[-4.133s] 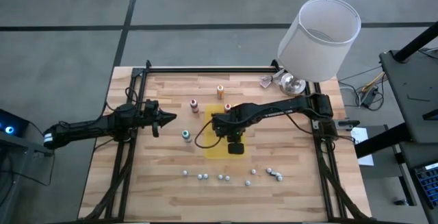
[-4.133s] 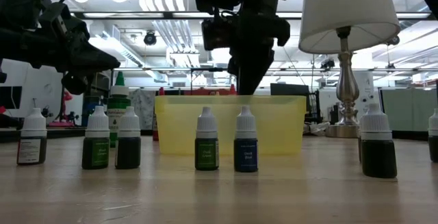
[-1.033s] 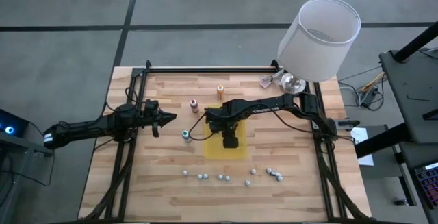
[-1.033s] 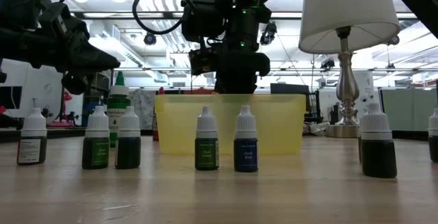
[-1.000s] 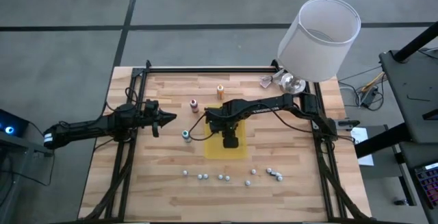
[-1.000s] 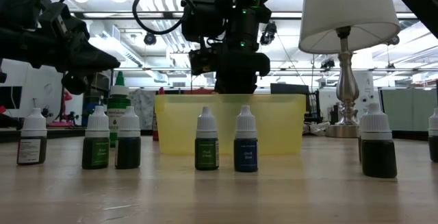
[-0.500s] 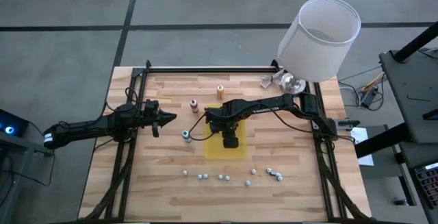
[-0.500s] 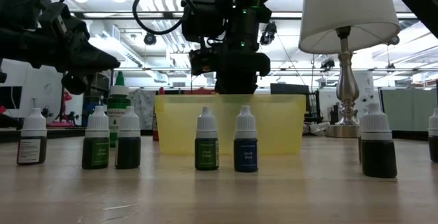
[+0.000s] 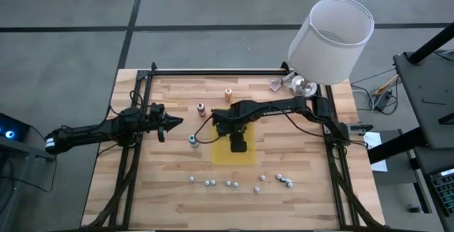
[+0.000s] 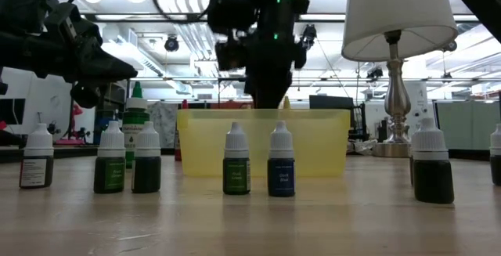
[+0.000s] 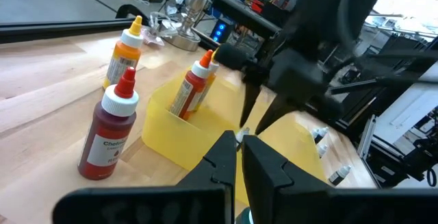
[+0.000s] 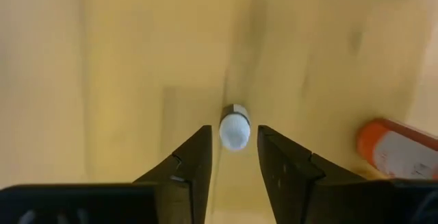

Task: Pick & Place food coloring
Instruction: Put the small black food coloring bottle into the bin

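Right gripper (image 11: 254, 120): positioned above the yellow bin (image 9: 246, 158) at the centre of the worktop (image 9: 305, 154), pointing down into it. Its fingers (image 12: 194, 157) are spread and released. A white-capped bottle (image 12: 235, 129) stands upright on the bin floor directly between them, with a narrow gap showing on each side of the cap. The colour of this bottle's body is hidden by its cap.

Left gripper (image 9: 176, 123): hangs over the left part of the worktop, well apart from the bin, fingers clenched together on nothing.

Food coloring, other items:
- An orange-red bottle (image 11: 194, 89) leans inside the bin at a corner.
- An orange bottle (image 9: 228, 94) stands on the worktop beyond the bin.
- A dark red bottle (image 9: 201, 108) stands near the bin's far left corner.
- A teal bottle (image 9: 193, 140) stands just beside the bin's left wall.

A loose row of small white-capped bottles (image 9: 230, 184) stands along the near side of the worktop. A table lamp (image 9: 330, 30) occupies the far right corner.
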Tool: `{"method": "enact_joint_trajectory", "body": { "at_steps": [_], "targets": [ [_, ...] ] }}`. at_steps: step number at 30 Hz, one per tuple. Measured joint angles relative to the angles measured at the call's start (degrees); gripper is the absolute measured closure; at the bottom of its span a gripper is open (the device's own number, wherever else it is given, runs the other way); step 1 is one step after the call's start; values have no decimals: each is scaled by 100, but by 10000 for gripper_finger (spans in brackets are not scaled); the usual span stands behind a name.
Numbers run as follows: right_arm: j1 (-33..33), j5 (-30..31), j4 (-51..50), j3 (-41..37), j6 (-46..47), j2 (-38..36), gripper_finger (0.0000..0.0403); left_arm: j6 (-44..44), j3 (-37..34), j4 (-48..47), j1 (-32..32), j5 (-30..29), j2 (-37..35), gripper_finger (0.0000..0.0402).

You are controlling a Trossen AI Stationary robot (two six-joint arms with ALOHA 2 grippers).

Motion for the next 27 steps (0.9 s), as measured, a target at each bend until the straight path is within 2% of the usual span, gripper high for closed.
{"method": "enact_joint_trajectory", "body": {
  "at_steps": [12, 27],
  "targets": [
    [298, 45, -447, 38, 276, -783, 285, 0, 0, 0, 0, -1, 0, 401],
    [1355, 69, -575, -270, 462, -2227, 273, 0, 0, -1, -1, 0, 0, 401]
  ]
}}
